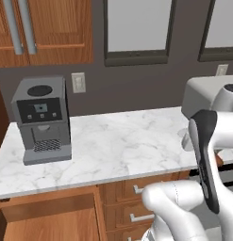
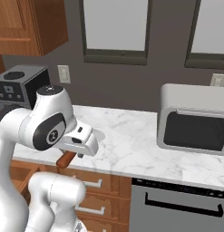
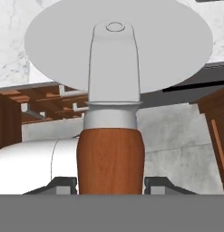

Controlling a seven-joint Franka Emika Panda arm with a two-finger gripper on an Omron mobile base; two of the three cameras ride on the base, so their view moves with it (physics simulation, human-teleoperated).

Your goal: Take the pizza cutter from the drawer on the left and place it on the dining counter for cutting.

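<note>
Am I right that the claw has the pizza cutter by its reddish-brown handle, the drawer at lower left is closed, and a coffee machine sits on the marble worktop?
One thing is wrong: the drawer is open, as the left base view shows. The rest stands. The claw is shut on the pizza cutter by its handle, and the coffee machine sits on the marble worktop.

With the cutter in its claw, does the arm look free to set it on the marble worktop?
Probably yes. The claw grips the pizza cutter by its handle, and the marble worktop between the coffee machine and the microwave lies bare just ahead.
</note>
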